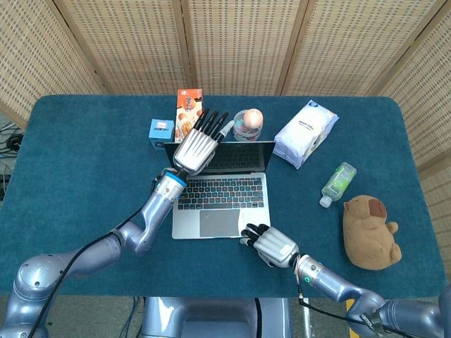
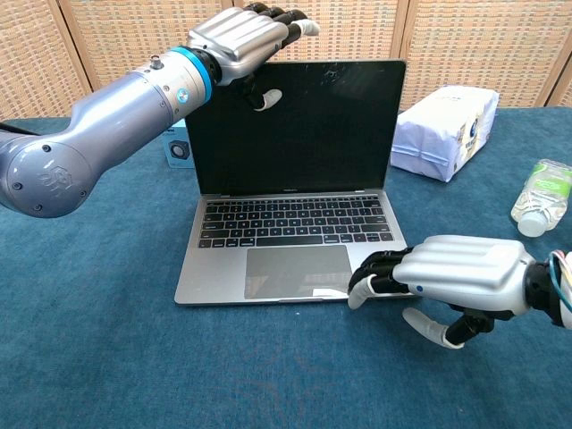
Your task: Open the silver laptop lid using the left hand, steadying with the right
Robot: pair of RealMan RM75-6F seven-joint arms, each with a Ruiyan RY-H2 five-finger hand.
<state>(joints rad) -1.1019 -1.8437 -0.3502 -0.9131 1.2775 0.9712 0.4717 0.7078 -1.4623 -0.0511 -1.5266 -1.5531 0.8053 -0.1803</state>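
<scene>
Silver laptop (image 2: 286, 223) open in the middle of the blue worktop (image 1: 84, 169), left hand (image 2: 239, 40) open at the lid's top edge, right hand (image 2: 460, 273) fingers (image 2: 371, 268) pressing its front corner, holding nothing

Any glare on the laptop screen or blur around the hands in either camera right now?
Chest view: the laptop screen is dark, with only faint smudges near its top edge and no strong glare; the left hand and right hand are sharp. Head view: even light, soft shadows, no blur.
</scene>
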